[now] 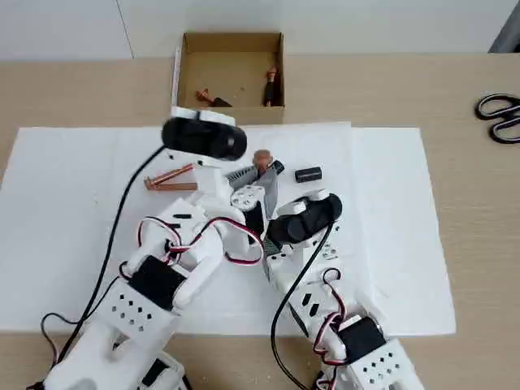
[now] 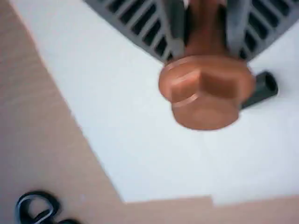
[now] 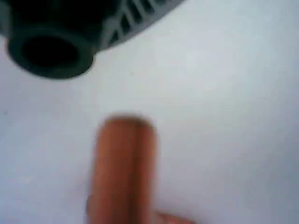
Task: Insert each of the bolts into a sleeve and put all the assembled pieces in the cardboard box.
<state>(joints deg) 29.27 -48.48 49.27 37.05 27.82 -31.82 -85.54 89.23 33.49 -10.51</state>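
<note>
My left gripper [image 1: 257, 168] is shut on a copper bolt [image 1: 262, 158] above the white paper; in the left wrist view its hex head [image 2: 204, 91] sticks out between the grey fingers [image 2: 173, 23]. My right gripper [image 1: 268, 188] meets it from the near side, shut on a black sleeve [image 1: 276, 168]. The right wrist view shows that sleeve's open end [image 3: 49, 53] beside a ribbed finger [image 3: 135, 16], with the bolt's shaft [image 3: 124, 168] close to it but outside it. A loose black sleeve [image 1: 307, 174] lies just to the right. Two more bolts [image 1: 171, 179] lie to the left.
The cardboard box [image 1: 188, 77] stands at the back edge of the paper [image 1: 390, 244], with two assembled pieces [image 1: 270, 85] inside. Scissors [image 1: 500, 118] lie on the wooden table at the far right, and show as scissors [image 2: 37, 210] in the left wrist view.
</note>
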